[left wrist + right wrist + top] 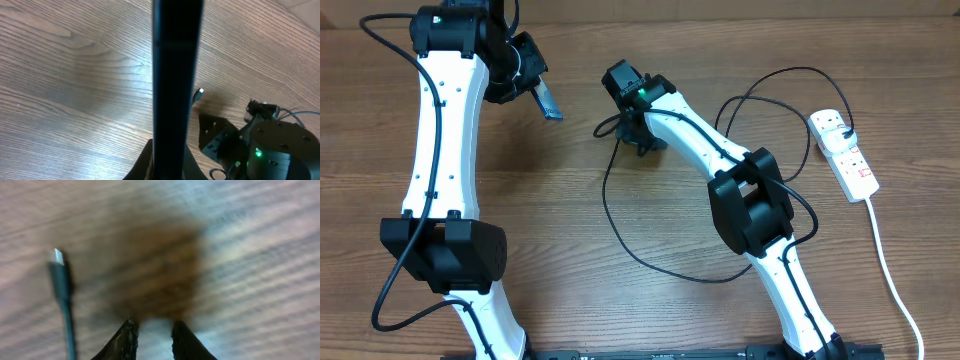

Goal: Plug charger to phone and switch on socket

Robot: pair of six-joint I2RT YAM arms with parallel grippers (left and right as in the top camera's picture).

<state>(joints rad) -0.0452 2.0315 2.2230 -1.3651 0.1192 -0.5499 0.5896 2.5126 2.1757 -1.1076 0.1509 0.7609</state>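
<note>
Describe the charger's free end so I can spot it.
From the white power strip on the right, follow the thin black cable to the right gripper. Its tip lies beside the fingers: small and silver, unlike the thick white cord.

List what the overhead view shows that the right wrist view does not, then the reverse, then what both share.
Only overhead: the socket on the right side with a black plug in it, the phone held by the left gripper, and the charger cable looping across the wood. Only right wrist: the silver connector tip up close, lying left of the right gripper, whose fingers stand apart with nothing between them. Both: the black charger cable and the wooden table.
</note>
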